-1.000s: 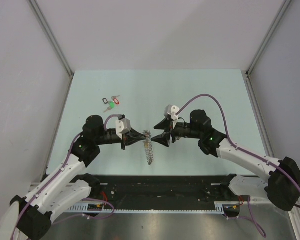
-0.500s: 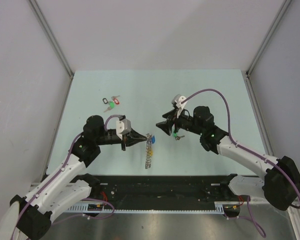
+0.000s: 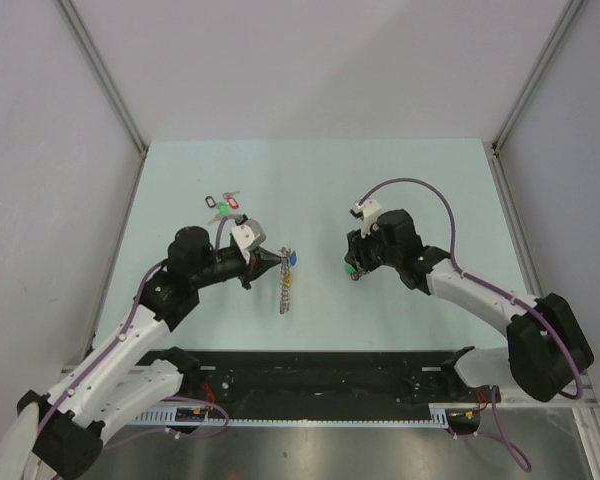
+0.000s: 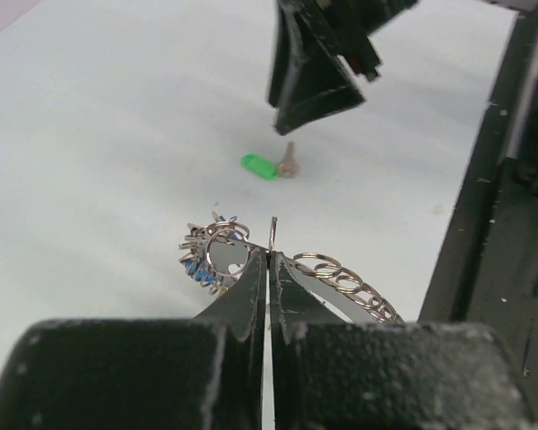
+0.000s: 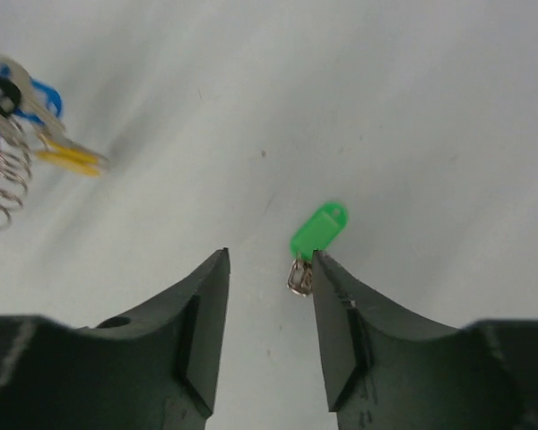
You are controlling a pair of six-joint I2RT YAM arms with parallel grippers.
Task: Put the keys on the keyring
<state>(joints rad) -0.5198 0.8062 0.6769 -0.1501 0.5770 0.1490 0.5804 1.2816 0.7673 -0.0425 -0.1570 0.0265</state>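
My left gripper is shut on the keyring, a grey wire coil that hangs below its tips. The blue-tagged key sits on the keyring at the gripped end. The green-tagged key lies flat on the table. My right gripper hovers over it, open, and its right finger stands just beside the key's silver head. The green tag lies just beyond the fingertips. Nothing is between the jaws.
A bunch of keys with black, red and green tags lies at the back left of the pale green table. A black rail runs along the near edge. Grey walls stand on both sides.
My right gripper has pulled away from the keyring, swung right and tipped down over the green-tagged key, its jaws narrowing. My left gripper shifted the keyring slightly back.
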